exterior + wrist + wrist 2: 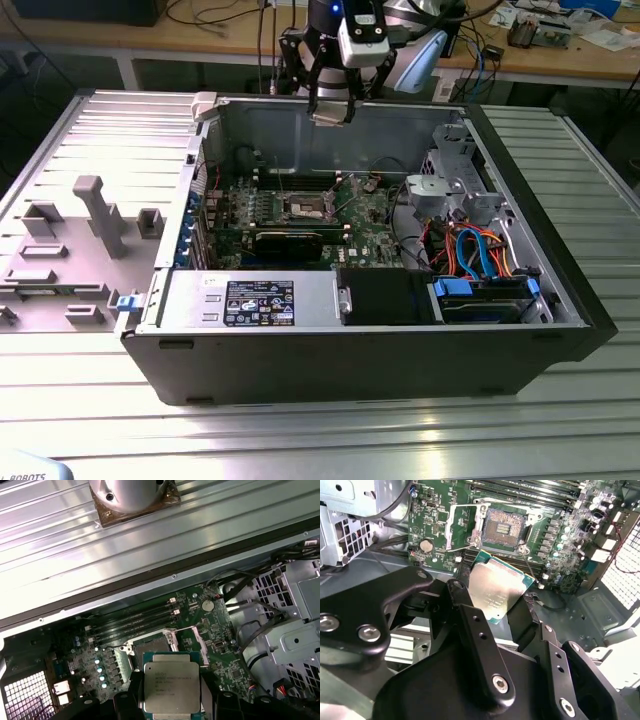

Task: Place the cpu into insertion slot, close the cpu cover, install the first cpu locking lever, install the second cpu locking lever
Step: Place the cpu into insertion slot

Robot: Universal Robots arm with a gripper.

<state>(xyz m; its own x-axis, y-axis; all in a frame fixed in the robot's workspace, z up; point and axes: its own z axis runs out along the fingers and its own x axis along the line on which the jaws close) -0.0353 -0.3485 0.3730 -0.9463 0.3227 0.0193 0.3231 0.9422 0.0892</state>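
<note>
My gripper (330, 112) hangs above the open computer case, shut on the cpu (330, 118). In both wrist views the cpu (495, 587) (171, 686) is a silver-topped square chip with a green edge, clamped between the black fingers (465, 605). The insertion slot (308, 208) (502, 528) lies on the green motherboard below, its dark centre uncovered. Part of the insertion slot (150, 647) is hidden behind the chip in the first wrist view. The cpu cover (454, 530) stands swung open beside the socket. A thin wire locking lever (531, 570) sticks up at the socket's corner.
A black graphics card (290, 242) lies in front of the socket. A metal drive cage (455, 185) with orange and blue cables (480, 250) fills the exterior view's right of the case. The case walls (330, 130) surround the board. A grey fixture plate (70, 250) lies outside.
</note>
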